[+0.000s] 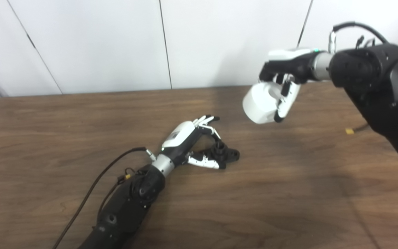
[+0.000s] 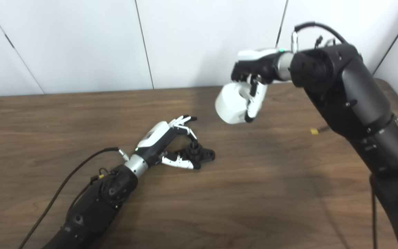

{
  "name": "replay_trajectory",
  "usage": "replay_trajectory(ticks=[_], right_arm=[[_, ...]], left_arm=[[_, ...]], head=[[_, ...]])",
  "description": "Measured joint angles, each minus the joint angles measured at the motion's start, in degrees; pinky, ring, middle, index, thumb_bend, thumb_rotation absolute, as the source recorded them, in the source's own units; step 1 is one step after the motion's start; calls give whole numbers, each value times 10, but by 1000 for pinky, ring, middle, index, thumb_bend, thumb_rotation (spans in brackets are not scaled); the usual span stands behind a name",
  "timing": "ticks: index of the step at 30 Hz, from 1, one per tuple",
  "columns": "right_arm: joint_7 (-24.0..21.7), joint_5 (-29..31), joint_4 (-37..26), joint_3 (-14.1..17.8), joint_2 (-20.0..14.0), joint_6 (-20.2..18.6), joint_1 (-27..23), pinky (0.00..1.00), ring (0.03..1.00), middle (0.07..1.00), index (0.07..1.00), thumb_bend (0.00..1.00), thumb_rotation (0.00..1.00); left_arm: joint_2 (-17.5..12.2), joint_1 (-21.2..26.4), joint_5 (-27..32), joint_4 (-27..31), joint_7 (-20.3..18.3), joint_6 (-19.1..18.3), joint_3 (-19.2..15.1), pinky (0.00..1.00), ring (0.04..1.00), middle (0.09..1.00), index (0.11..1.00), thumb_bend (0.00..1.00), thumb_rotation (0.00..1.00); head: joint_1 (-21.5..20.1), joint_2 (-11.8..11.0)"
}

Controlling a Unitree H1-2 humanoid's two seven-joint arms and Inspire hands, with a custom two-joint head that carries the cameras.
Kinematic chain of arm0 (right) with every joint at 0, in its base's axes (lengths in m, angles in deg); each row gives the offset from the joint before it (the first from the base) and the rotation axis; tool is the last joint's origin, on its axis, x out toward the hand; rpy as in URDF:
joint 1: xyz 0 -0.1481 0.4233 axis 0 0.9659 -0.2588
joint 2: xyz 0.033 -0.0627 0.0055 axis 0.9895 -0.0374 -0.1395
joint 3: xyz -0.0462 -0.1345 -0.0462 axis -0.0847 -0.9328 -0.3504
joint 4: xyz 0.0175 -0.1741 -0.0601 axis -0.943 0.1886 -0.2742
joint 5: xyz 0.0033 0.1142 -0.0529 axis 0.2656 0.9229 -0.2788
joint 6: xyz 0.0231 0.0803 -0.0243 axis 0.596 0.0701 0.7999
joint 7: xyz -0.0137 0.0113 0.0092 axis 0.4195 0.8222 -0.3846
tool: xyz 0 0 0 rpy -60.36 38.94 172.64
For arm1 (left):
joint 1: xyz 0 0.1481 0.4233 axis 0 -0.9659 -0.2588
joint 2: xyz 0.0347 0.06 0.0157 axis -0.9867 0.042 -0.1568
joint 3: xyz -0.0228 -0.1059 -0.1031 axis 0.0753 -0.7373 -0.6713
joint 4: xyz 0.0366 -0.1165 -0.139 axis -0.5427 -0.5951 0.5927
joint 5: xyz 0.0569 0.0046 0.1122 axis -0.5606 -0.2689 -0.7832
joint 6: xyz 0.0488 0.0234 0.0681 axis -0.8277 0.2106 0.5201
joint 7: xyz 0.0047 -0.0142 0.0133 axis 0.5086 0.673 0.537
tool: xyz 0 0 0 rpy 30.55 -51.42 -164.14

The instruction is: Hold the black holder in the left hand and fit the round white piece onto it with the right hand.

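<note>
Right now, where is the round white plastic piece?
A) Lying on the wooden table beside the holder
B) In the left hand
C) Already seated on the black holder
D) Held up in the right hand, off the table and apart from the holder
D: the round white plastic piece is gripped by the right hand above the brown wooden table, while the small black holder sits low at the left hand, well apart.

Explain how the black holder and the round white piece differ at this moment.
The black holder rests on the table; the round white piece is held in the air. The holder is dark and smaller; the piece is white and bulkier. The left hand grips the holder, the right hand the piece.
</note>
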Motion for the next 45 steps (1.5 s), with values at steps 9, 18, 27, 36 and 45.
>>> replay_trajectory(ticks=[9,18,27,36,45], right_arm=[[-20,3,0,-73,20,6,-18,935,890,754,477,523,138],[-21,0,-19,-99,55,-2,-19,683,736,708,482,524,137],[-16,4,-10,-108,63,2,-4,780,793,761,480,524,137],[-15,1,-2,-114,75,1,8,765,791,765,482,523,136],[-11,-7,11,-115,75,4,8,776,797,767,481,523,134]], left_arm=[[6,1,-3,0,2,-5,1,1000,1000,945,481,524,58],[8,1,-8,2,8,-12,6,1000,1000,935,481,524,59],[9,0,-8,9,15,-26,14,1000,1000,945,481,524,59],[9,-1,-8,13,16,-29,19,1000,1000,943,481,524,60],[10,-1,-6,14,16,-30,21,1000,1000,940,480,524,59]], head=[[0,3],[0,4],[4,6],[7,9],[4,10]])
